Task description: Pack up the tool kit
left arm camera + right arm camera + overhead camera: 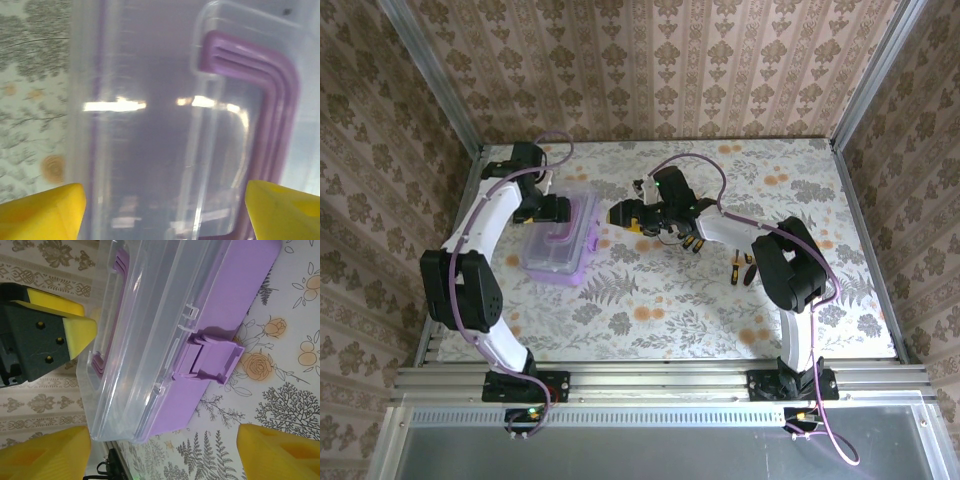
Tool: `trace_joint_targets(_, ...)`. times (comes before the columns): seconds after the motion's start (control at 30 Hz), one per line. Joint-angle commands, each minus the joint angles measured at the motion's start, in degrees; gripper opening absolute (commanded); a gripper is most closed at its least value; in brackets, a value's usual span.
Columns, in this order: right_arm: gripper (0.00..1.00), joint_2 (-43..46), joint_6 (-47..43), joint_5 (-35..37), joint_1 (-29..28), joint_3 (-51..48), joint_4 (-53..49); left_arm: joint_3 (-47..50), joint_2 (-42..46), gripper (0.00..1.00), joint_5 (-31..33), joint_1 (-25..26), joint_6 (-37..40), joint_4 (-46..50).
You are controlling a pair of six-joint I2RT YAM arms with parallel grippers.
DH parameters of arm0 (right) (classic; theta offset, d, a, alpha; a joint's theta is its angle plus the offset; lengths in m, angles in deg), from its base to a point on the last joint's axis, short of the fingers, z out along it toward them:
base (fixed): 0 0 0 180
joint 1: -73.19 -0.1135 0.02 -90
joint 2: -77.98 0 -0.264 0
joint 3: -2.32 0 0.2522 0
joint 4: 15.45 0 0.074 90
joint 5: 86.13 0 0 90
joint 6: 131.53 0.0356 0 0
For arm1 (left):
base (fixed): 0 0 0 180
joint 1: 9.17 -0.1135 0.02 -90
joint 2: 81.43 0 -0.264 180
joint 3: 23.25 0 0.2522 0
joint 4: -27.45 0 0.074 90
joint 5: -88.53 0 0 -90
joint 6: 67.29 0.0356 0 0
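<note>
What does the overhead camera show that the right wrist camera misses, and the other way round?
The overhead view adds the whole setup: the left arm, the right arm, and loose screwdrivers lying on the table beside the right arm. The right wrist view adds close detail: the purple latch on the front of the case, and that arm's own yellow jaws standing wide apart. Both views show the lilac case with its clear lid on the flowered table.
</note>
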Motion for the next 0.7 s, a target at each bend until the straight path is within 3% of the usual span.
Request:
trace_joint_targets(0.0,0.78,0.3,0.1,-1.3,-0.1,1.3,0.9,-3.8,-1.2,0.83,6.8,-0.5,1.4,5.3)
trace_joint_targets(0.4,0.78,0.3,-0.5,-1.6,0.2,1.7,0.0,-0.3,-6.7,0.83,-1.5,-0.8,3.9,3.3)
trace_joint_targets(0.67,0.78,0.1,0.2,-2.0,0.3,1.4,1.0,1.9,-5.9,0.61,-6.5,-2.4,3.5,1.9)
